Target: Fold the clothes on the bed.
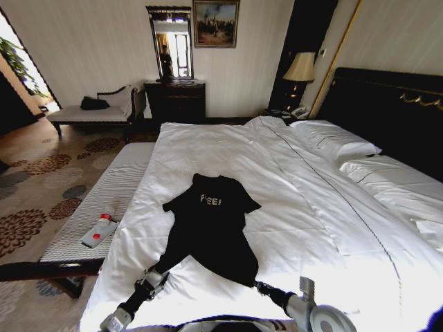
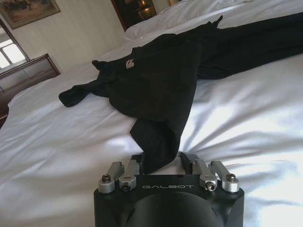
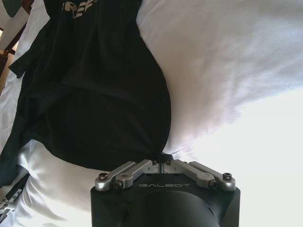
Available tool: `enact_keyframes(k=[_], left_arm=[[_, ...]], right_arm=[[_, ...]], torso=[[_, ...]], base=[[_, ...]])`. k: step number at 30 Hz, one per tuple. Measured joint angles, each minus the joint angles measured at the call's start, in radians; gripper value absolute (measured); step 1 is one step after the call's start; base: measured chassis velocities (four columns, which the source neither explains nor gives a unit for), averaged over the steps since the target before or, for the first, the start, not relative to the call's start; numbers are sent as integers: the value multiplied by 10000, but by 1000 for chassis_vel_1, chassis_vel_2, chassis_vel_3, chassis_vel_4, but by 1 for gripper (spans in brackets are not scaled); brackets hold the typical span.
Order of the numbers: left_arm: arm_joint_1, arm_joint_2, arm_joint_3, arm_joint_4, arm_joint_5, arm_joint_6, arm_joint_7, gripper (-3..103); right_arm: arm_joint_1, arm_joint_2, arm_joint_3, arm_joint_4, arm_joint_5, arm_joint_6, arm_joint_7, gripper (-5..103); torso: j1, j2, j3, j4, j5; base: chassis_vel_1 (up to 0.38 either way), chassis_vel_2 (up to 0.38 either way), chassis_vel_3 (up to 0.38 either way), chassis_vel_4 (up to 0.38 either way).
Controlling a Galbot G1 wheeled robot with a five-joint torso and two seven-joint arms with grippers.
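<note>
The clothes are one black T-shirt (image 1: 211, 225) with white chest lettering, lying flat on the bed's white duvet (image 1: 228, 155), collar away from me. Its near left hem corner is drawn out in a narrow strip (image 2: 158, 142) that runs between the fingers of my left gripper (image 1: 161, 270) (image 2: 162, 161). Those fingers stand apart on either side of the strip, so this gripper is open. My right gripper (image 1: 261, 285) (image 3: 163, 163) is shut on the near right hem corner, pinching the edge of the black cloth (image 3: 104, 109).
A striped bench (image 1: 114, 187) runs along the bed's left side with a red-and-grey object (image 1: 100, 232) on it. Pillows (image 1: 339, 145) and the dark headboard (image 1: 387, 104) are at the right. A dresser (image 1: 176, 100) and a pale chaise (image 1: 90, 114) stand by the far wall.
</note>
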Motion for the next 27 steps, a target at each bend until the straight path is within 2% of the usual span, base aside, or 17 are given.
enact_keyframes(k=[2, 5, 8, 9, 11, 23, 27], left_arm=[[-20, -20, 38, 4, 3, 5, -11, 34], [-19, -28, 46, -8, 5, 9, -35, 28], [36, -34, 29, -91, 1, 32, -58, 12], [36, -34, 29, -91, 1, 32, -58, 12], [95, -34, -7, -166, -16, 31, -63, 3], [251, -84, -89, -404, -98, 25, -69, 2], [497, -65, -286, -912, -315, 119, -74, 2]], right_arm=[[-15, 13, -6, 8, -24, 1, -2, 0], [-30, 19, -12, 16, -55, 3, -13, 0], [-32, 33, -24, 16, -103, 7, -26, 0], [-32, 33, -24, 16, -103, 7, -26, 0], [-33, 55, -57, 15, -160, 12, -36, 0], [-70, 67, -69, 109, -203, 24, -48, 0], [-143, -24, 40, 358, -133, 27, -44, 0]], torso=[[0, 0, 0, 0, 0], [0, 0, 0, 0, 0], [0, 0, 0, 0, 0], [0, 0, 0, 0, 0], [0, -1, 0, 0, 0], [0, -1, 0, 0, 1], [0, -1, 0, 1, 1]], base=[[0, 0, 0, 0], [0, 0, 0, 0], [0, 0, 0, 0], [0, 0, 0, 0], [0, 0, 0, 0], [0, 0, 0, 0], [0, 0, 0, 0]])
